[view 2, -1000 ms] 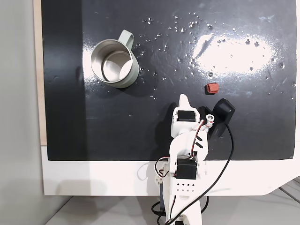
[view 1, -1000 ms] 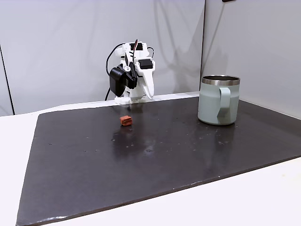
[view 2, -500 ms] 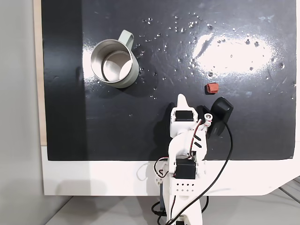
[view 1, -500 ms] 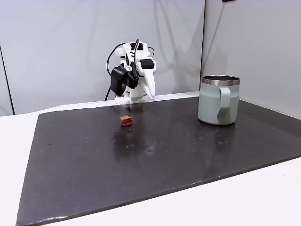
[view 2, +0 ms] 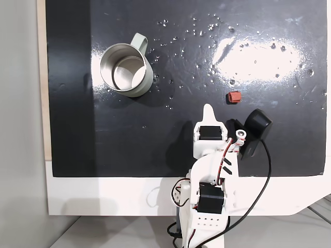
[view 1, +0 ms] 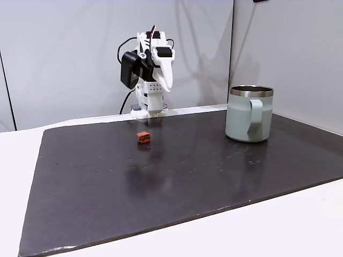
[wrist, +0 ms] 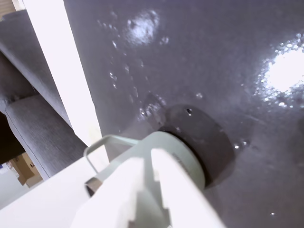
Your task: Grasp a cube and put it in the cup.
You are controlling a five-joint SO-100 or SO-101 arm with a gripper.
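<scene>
— Where's your gripper (view 1: pixel 165 80) right now?

— Raised above my base, tip tilted down and forward. Its jaws look pressed together with nothing between them, so I read it as clenched and empty

— And the cube (view 2: pixel 234 96)?

— Lying on the dark mat (view 2: pixel 289 144) just ahead of my fingertip and a little to its right in the top-down fixed view, apart from it. My judgement: spread the jaws first, swing slightly right, then come down so one finger lands on each side of the block (it's tiny, so a centred descent matters) before squeezing

— The cup (view 2: pixel 125 70)?

— Well off to my left in that view and farther out, upright, mouth open, its handle turned away from me. I'd lift high enough to clear its steel rim

— Anything in the way?

— Nothing lies between my fingertip and the cube. My black cable (view 2: pixel 261 170) loops by my right side, behind the reach
</scene>
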